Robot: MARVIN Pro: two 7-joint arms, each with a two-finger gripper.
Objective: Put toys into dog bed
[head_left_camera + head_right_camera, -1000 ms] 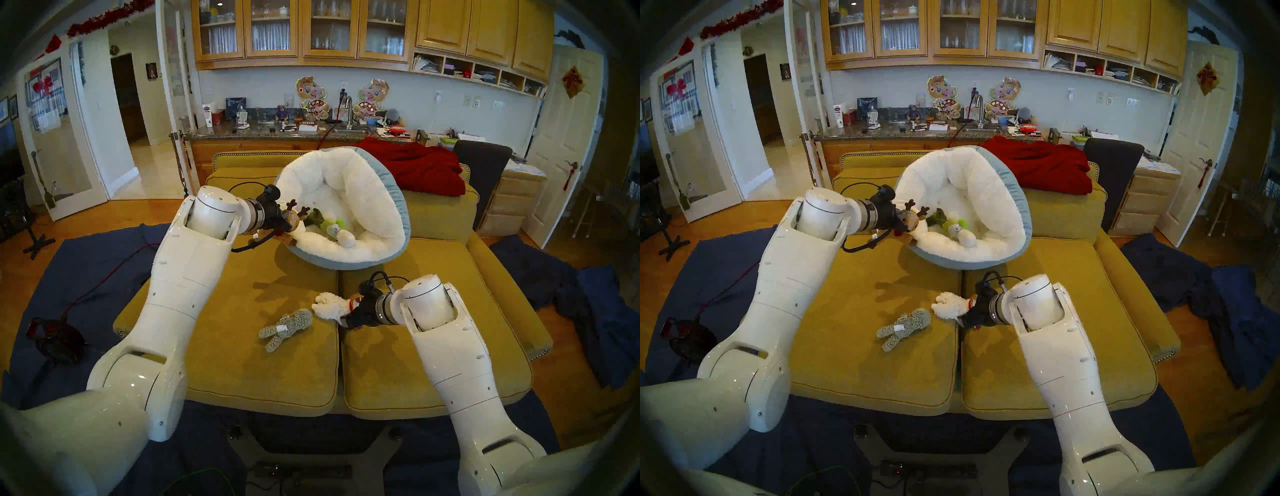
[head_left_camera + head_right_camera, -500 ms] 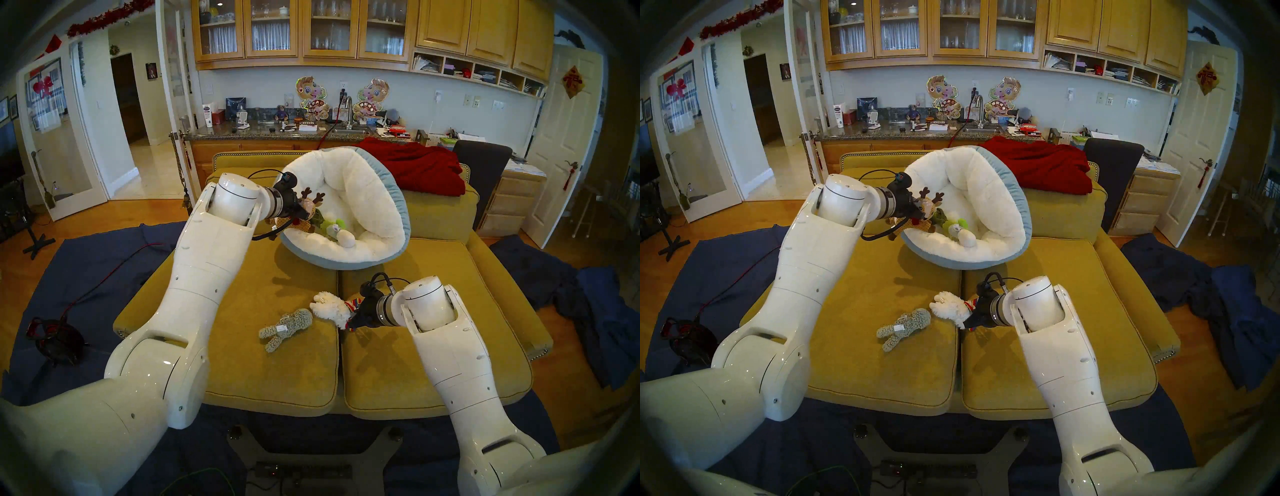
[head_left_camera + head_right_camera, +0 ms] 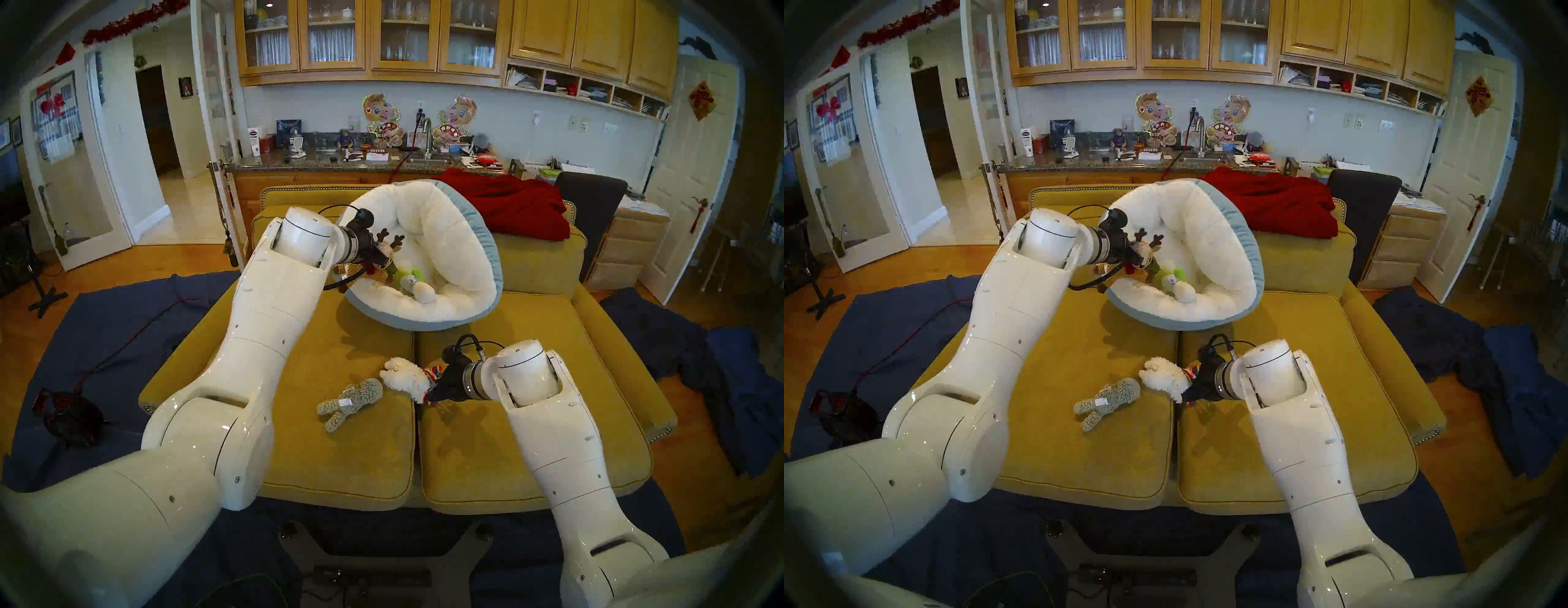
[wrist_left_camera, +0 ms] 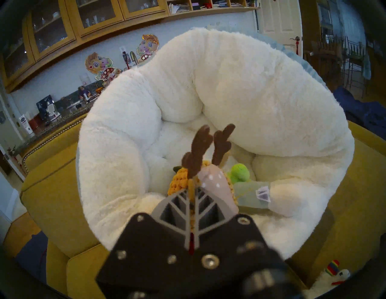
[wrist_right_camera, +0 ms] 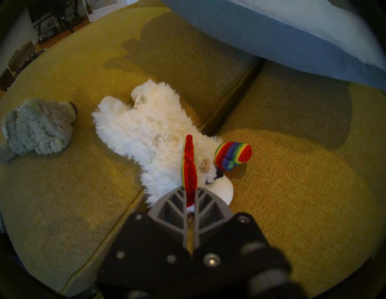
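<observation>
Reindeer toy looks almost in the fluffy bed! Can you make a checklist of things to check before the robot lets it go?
1. Left tool shut on the reindeer: ok, pinched at its head.
2. Reindeer over the dog bed, past the near rim: not yet, its body still hangs across the left rim.
3. Soft landing spot: ok, though the cactus and leek lie just below, so it may land on them.
4. Bed steady: cannot tell; it is tipped up against the sofa back.
5. Right tool shut on the llama: ok, it pinches one rainbow ear.
6. Grey toy waiting on the sofa cushion: ok, untouched.
</observation>
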